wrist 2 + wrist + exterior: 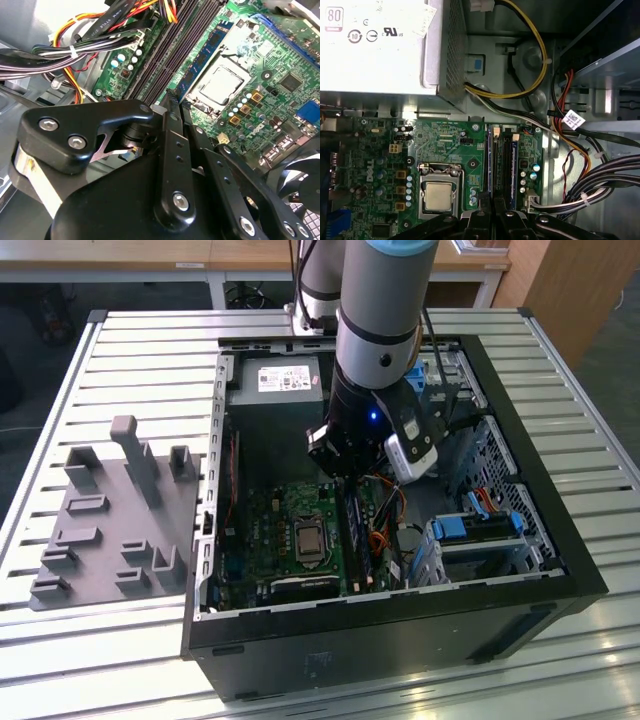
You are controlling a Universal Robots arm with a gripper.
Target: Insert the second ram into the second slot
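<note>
The gripper (491, 201) was pinched narrow on the blue memory stick (490, 160), which stood on edge in a slot (489, 134) beside the processor (439, 195), seemingly lined up but perhaps not yet pressed home.

This looks like a robotics lab or test workshop. A robot arm (385, 310) reaches over a slatted metal surface (120, 350) built of aluminium profiles. Its hand (345, 472) hangs inside an open desktop computer case (400, 625), just above the bare motherboard (445, 145). Well away from the hand, toward the exterior view's left, lies a grey fixture (110, 530) with posts and pockets. Beyond the hand, past the surface's far edge, stand pale wooden desks (120, 255).
</note>
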